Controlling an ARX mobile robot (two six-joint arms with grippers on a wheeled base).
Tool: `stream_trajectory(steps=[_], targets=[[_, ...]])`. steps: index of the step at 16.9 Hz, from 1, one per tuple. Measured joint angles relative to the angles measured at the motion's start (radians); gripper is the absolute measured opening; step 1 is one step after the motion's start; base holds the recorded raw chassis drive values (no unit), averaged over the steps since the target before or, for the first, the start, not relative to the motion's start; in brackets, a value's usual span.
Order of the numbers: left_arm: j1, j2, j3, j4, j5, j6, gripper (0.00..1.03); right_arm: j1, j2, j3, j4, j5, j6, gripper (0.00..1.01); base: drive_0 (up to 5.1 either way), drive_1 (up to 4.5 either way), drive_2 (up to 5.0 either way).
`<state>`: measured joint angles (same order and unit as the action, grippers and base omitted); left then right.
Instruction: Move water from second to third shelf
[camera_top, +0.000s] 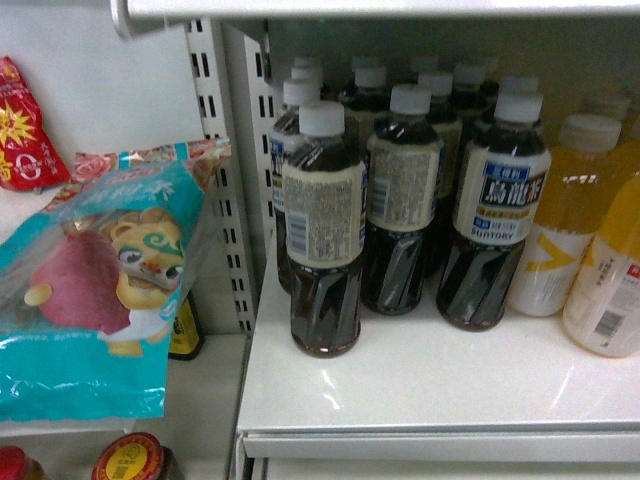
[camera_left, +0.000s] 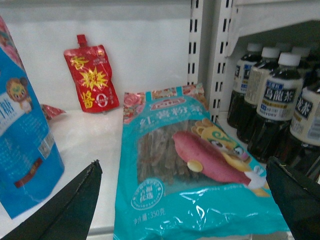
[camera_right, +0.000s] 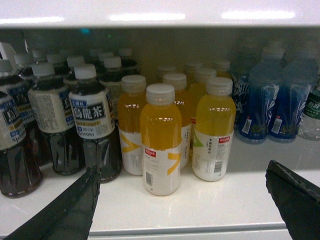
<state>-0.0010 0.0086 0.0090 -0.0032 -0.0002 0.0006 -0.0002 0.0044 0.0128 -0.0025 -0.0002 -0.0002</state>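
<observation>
Both hands spread wide and empty: left hand (camera_left: 182, 200) over a snack bag (camera_left: 192, 170), right hand (camera_right: 182, 197) facing yellow drinks (camera_right: 161, 140). The water is possibly the green-labelled bottle (camera_right: 313, 107) at far right, barely visible. Risk: grasping a lookalike, or toppling packed tea bottles (camera_top: 323, 230).

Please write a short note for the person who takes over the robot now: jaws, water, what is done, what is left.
Left gripper: jaws wide open, empty, over a teal snack bag.
Right gripper: jaws wide open, empty, facing the yellow drink bottles.
The water: probably the green-labelled bottle at the far right edge of the right wrist view, past the blue bottles; mostly cut off.
Done: nothing grasped yet.
Left: grasp it and move it to the third shelf.
</observation>
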Motion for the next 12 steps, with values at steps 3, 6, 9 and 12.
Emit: stream_trajectory(steps=[3, 6, 9, 12], targets=[[0.0, 0.0, 0.0, -0.005, 0.0, 0.0, 0.98, 0.0, 0.0, 0.0, -0.006, 0.0, 0.0, 0.98, 0.0, 0.0, 0.0], [0.0, 0.0, 0.0, -0.004, 0.0, 0.0, 0.98, 0.0, 0.0, 0.0, -0.004, 0.0, 0.0, 0.98, 0.0, 0.0, 0.0], [0.0, 0.0, 0.0, -0.002, 0.0, 0.0, 0.98, 0.0, 0.0, 0.0, -0.003, 0.0, 0.0, 0.98, 0.0, 0.0, 0.0], [0.0, 0.0, 0.0, -0.002, 0.0, 0.0, 0.98, 0.0, 0.0, 0.0, -0.003, 0.0, 0.0, 0.98, 0.0, 0.0, 0.0]])
